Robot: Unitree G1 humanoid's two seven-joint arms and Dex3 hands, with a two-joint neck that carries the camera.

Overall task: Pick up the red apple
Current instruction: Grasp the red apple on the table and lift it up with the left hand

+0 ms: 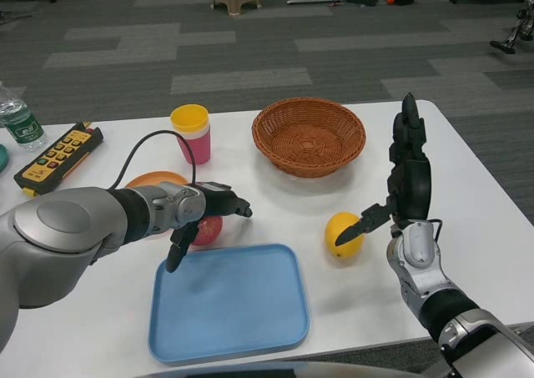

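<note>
The red apple [209, 229] lies on the white table [100, 311] just beyond the far edge of the blue tray [229, 304], and my left hand hides most of it. My left hand [203, 213] is right over the apple, fingers stretched out to the right and thumb hanging down on its left side. I cannot tell whether the palm touches the apple; nothing shows a closed grip on it. My right hand [408, 176] stands upright at the right, fingers apart and empty, its thumb pointing toward a yellow lemon [343, 232].
A wicker basket [309, 134] stands at the back centre. A pink cup with a yellow lid [192, 133] and an orange plate [153, 179] are behind my left hand. A yellow-and-black remote [58, 155] and a water bottle [18, 116] lie far left.
</note>
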